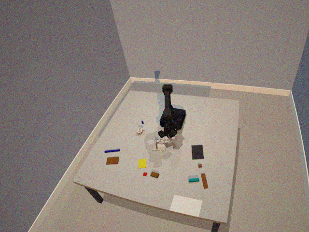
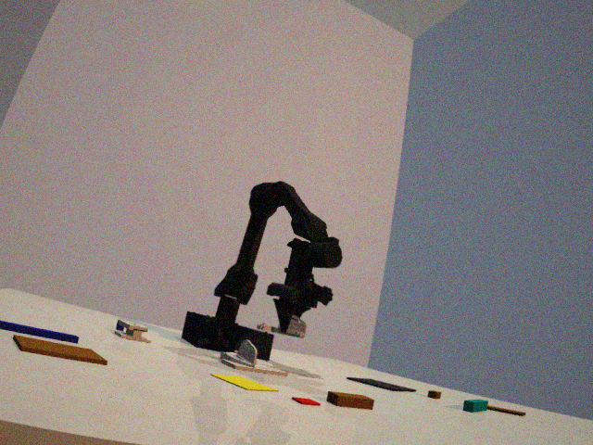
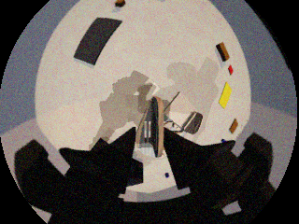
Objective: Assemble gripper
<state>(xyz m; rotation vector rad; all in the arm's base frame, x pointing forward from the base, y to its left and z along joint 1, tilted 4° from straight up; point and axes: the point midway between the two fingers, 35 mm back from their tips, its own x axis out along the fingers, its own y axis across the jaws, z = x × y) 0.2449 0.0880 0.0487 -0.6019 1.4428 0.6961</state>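
Clock as seen in the top view, centred on my gripper; left to right.

Item: dark blue rod (image 1: pixel 112 151) (image 2: pixel 38 331) (image 3: pixel 223 140), between eight and nine o'clock; no part in this job.

Item: housing plate, as I judge it (image 1: pixel 140 130) (image 2: pixel 138 328), near nine o'clock, set aside because it closes the stack last.

Item: gripper base (image 1: pixel 159 150) (image 2: pixel 268 371) (image 3: pixel 184 106), between seven and eight, flat on the table; one finned jaw (image 1: pixel 157 144) (image 2: pixel 247 353) (image 3: pixel 192 122) appears seated there.

Item: gripper (image 1: pixel 169 137) (image 2: pixel 287 330) (image 3: pixel 148 130), centre, pinching the other jaw (image 1: pixel 172 137) (image 2: pixel 297 326) (image 3: pixel 160 128) by its upright fin, above the table, presumably leaving its toothed end free for the second pin. Meshing will probably need careful turning.

Item: dark pad (image 1: pixel 197 152) (image 2: pixel 382 384) (image 3: pixel 98 41), four o'clock.
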